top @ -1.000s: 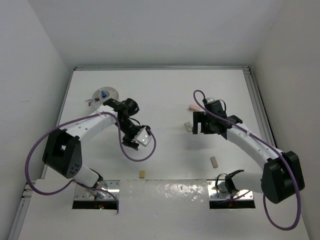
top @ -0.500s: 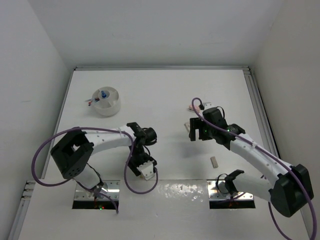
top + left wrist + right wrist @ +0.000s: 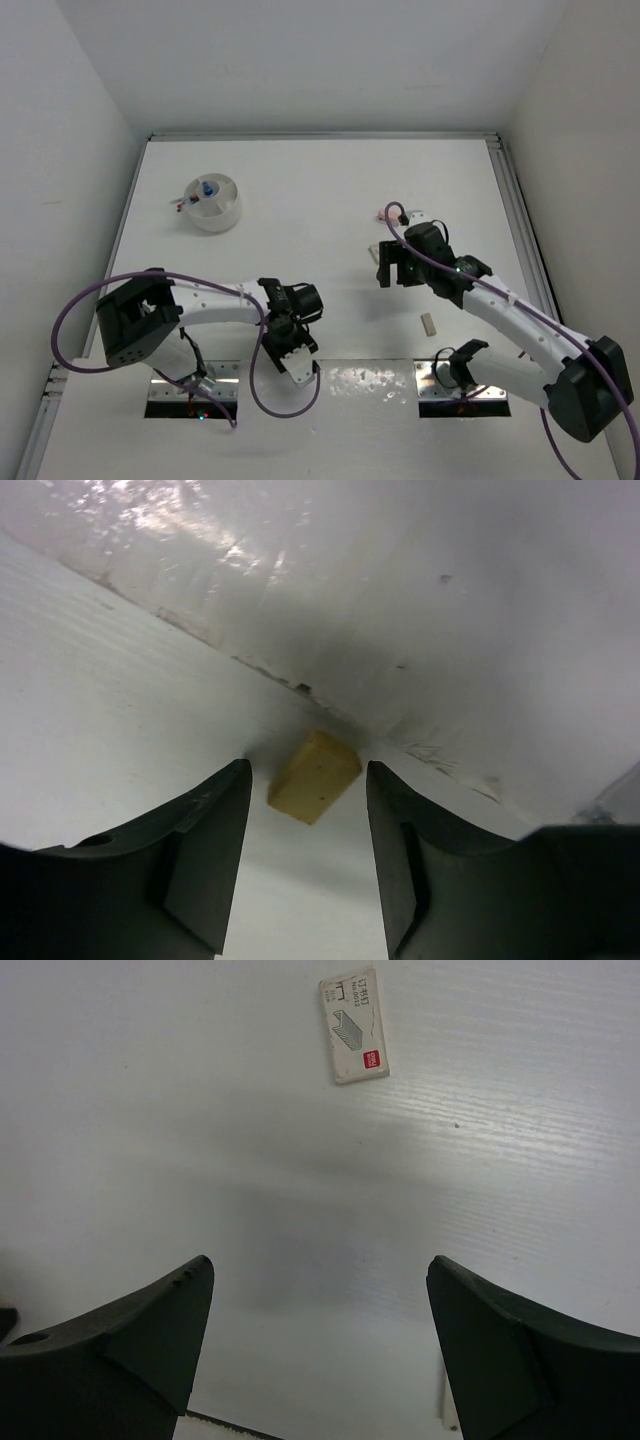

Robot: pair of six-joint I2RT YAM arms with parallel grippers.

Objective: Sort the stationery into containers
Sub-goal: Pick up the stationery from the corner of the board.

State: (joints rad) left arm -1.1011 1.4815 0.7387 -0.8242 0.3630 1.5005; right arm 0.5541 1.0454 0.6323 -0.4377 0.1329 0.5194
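Note:
A small tan block [image 3: 318,770] lies on the white table by the shiny front strip. My left gripper [image 3: 306,772] is lowered over it, open, with the block just at its fingertips and touching neither. From above the left gripper [image 3: 286,346] covers that block. My right gripper [image 3: 320,1280] hangs wide open over bare table, with a white staples box [image 3: 354,1025] lying ahead of it. The right gripper [image 3: 390,266] is at mid-table. A pink eraser [image 3: 385,213] lies just behind it. The white bowl [image 3: 224,212] at the back left holds a blue-capped bottle [image 3: 207,188] and a pen [image 3: 181,203].
A small pale block [image 3: 428,323] lies near the front, right of centre. The glossy strip [image 3: 350,378] and both arm bases run along the near edge. White walls close in the table on the left, back and right.
The left arm swung from beside the bowl to the front edge and came down over the tan block, its jaws narrowing. The right gripper shifted a little toward the front.

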